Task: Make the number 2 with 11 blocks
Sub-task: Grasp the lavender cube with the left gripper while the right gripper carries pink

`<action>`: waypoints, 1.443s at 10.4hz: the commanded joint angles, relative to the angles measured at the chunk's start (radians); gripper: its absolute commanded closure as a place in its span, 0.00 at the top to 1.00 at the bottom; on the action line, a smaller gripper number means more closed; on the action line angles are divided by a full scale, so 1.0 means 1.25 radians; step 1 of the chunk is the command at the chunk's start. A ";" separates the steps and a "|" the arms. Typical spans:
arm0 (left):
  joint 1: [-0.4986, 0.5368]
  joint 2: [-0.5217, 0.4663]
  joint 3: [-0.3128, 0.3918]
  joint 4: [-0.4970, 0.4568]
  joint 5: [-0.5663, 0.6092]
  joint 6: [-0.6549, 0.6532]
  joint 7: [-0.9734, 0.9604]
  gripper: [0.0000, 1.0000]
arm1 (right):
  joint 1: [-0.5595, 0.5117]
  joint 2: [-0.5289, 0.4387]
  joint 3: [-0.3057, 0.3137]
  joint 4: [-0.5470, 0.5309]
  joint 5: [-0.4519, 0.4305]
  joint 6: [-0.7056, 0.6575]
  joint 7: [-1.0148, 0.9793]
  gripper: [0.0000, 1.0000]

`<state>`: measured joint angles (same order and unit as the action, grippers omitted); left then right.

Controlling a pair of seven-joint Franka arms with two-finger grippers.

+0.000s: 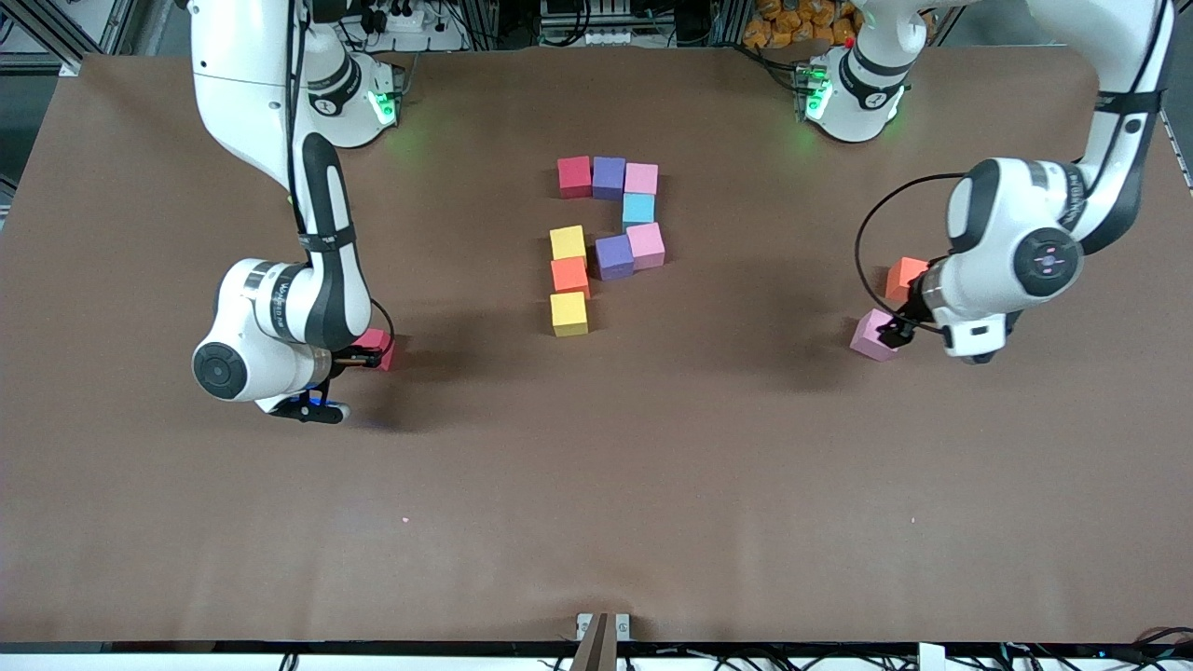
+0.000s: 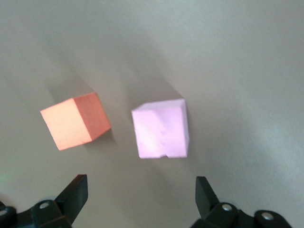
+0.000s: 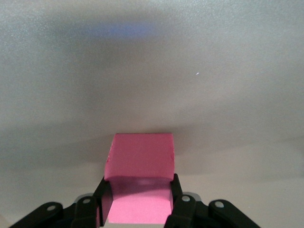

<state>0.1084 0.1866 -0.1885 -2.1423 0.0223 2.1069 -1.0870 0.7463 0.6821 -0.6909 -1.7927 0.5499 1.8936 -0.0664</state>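
In the middle of the table lie several blocks touching in a partial figure: red (image 1: 574,176), purple (image 1: 609,176), pink (image 1: 640,178), light blue (image 1: 637,209), pink (image 1: 645,245), purple (image 1: 614,256), yellow (image 1: 568,242), orange (image 1: 569,276), yellow (image 1: 569,313). My right gripper (image 1: 368,354) (image 3: 140,187) is shut on a deep pink block (image 1: 377,348) (image 3: 140,156), low at the table toward the right arm's end. My left gripper (image 1: 899,328) (image 2: 142,190) is open just short of a pale pink block (image 1: 873,335) (image 2: 161,128). An orange-red block (image 1: 906,278) (image 2: 76,121) lies beside it.
The brown mat (image 1: 596,485) covers the whole table. A small metal bracket (image 1: 603,626) sits at the table edge nearest the front camera. Both arm bases stand along the edge farthest from the front camera.
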 commanded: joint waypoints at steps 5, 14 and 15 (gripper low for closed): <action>0.038 0.032 -0.006 -0.053 -0.045 0.150 -0.114 1.00 | 0.003 -0.007 0.000 -0.004 0.014 -0.008 -0.003 0.31; 0.020 0.182 -0.009 -0.045 0.111 0.256 -0.228 1.00 | 0.019 -0.012 0.002 0.149 0.095 -0.230 0.219 0.31; 0.013 0.188 -0.009 -0.045 0.118 0.256 -0.228 1.00 | 0.037 -0.013 0.002 0.165 0.113 -0.253 0.278 0.31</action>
<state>0.1397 0.4132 -0.1965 -2.2046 0.1368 2.4222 -1.3417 0.7672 0.6790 -0.6894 -1.6145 0.6530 1.6222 0.1753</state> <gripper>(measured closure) 0.000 0.485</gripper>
